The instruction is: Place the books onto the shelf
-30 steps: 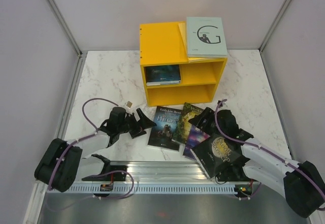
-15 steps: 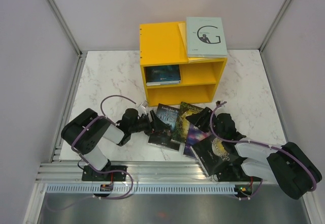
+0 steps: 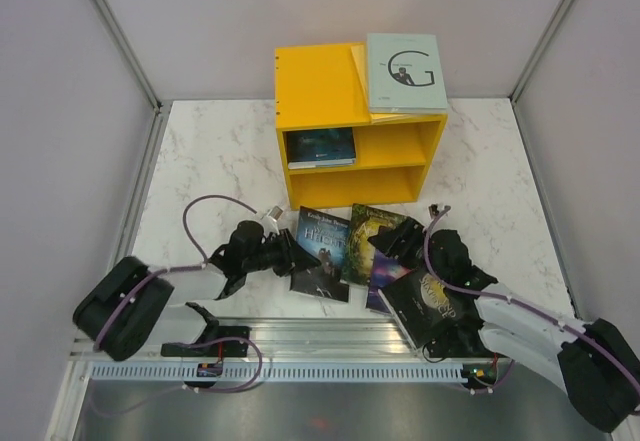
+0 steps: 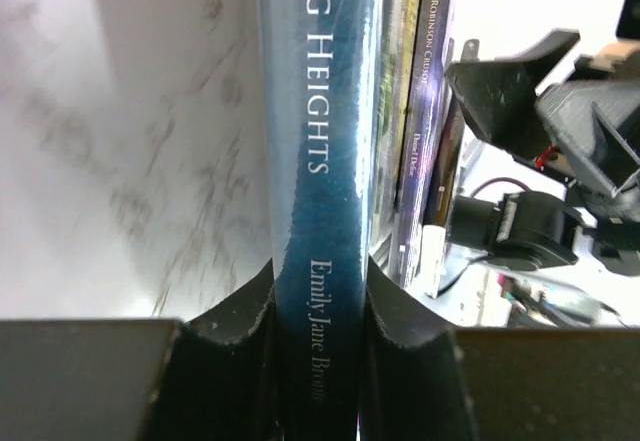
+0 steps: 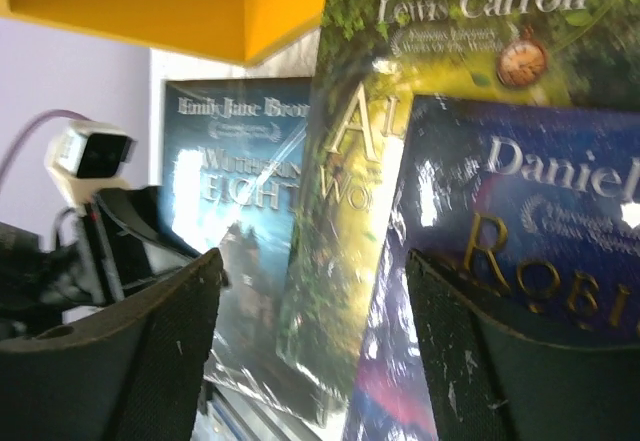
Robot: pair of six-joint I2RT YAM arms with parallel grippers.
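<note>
Left fingers (image 4: 235, 361) clamp the spine of the Wuthering Heights book (image 4: 320, 141) at lower centre; right fingers (image 5: 130, 361) gape wide near it. The yellow shelf (image 3: 318, 81), upper centre, holds one blue book (image 3: 321, 147) in its upper compartment, with a grey "G" book (image 3: 404, 71) on top.

Table (image 3: 200, 151): white marble-pattern top with grey veining, bare along its left and far margins. The same veined surface shows in the left wrist view.
Near edge of table: aluminium rail (image 3: 330, 333) running the full width. Just in front of it, a slotted strip (image 3: 340, 371), then a dull grey metal surface (image 3: 340, 416).
Left edge of table: metal channel (image 3: 140, 191).
Around table: plain pale lilac-grey panels at the back (image 3: 320, 6), left (image 3: 60, 161) and right (image 3: 590, 161), joined at the far corners by slanted aluminium posts (image 3: 115, 31) (image 3: 545, 31).
</note>
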